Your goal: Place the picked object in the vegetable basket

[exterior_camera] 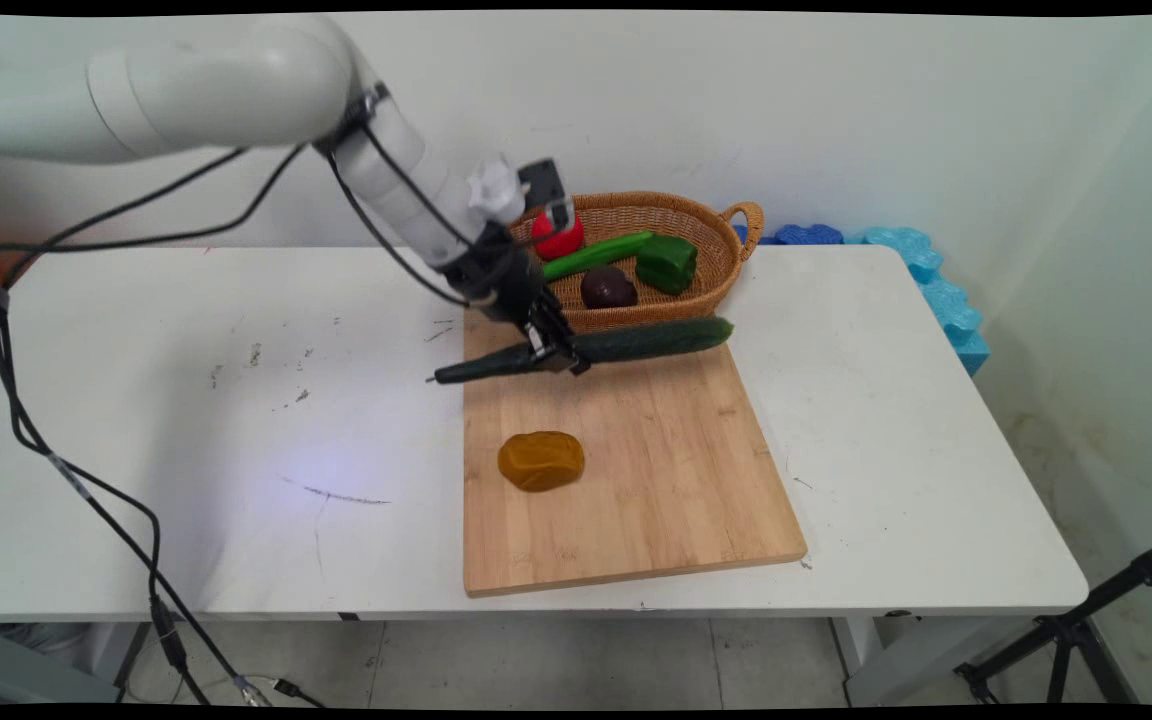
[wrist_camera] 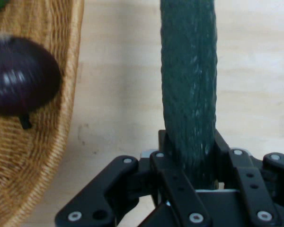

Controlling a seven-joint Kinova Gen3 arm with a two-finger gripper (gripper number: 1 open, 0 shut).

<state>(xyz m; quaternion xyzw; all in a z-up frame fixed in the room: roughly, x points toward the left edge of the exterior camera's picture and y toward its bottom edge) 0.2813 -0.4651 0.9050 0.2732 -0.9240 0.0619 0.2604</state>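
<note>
Over the cutting board's (exterior_camera: 636, 470) far end, beside the wicker basket (exterior_camera: 706, 225), the tool (exterior_camera: 554, 352) is clamped around a long, stiff-looking, probably slick cucumber (exterior_camera: 651, 340), gripped left of middle, so it may tilt.

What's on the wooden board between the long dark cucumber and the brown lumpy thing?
Nothing. In the main view, only bare cutting board lies between the cucumber, held by the hand, and the brown lump.
</note>
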